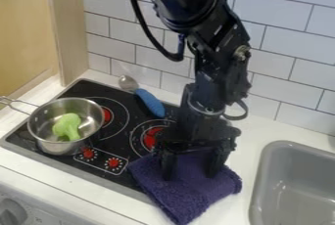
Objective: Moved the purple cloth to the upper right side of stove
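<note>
Transfer is incomplete: the cloth overlaps the near right edge of the stove. Tool fingers stand apart at the cloth; grasp and far-right placement apparently remain.

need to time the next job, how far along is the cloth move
Reaching the cloth looks done: the gripper is at the purple cloth, fingers apart. Still to come, it seems, is the grasp; no lift shows. Left: gripping it and carrying it to the stove's upper right side, as it lies across the lower right edge onto the counter.
</note>
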Robot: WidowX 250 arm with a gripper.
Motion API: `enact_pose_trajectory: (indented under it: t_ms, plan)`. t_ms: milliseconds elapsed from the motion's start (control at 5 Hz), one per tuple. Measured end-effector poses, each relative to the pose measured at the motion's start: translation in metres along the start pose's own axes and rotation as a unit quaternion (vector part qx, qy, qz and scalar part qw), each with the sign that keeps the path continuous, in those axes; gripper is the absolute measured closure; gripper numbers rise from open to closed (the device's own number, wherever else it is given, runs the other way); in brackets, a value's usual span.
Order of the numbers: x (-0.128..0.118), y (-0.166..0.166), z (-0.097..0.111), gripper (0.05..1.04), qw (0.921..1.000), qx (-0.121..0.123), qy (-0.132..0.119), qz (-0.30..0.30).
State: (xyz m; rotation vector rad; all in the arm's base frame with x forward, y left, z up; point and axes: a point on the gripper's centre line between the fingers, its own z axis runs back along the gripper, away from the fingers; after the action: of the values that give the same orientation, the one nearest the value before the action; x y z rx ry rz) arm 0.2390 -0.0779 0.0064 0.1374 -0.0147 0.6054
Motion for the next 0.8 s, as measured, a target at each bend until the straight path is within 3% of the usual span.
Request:
enact_pose_trajectory:
  t_ms: [800]
  plan:
    - [0.021, -0.015, 0.0, 0.084, 0.9999, -0.009, -0.006, -0.003]
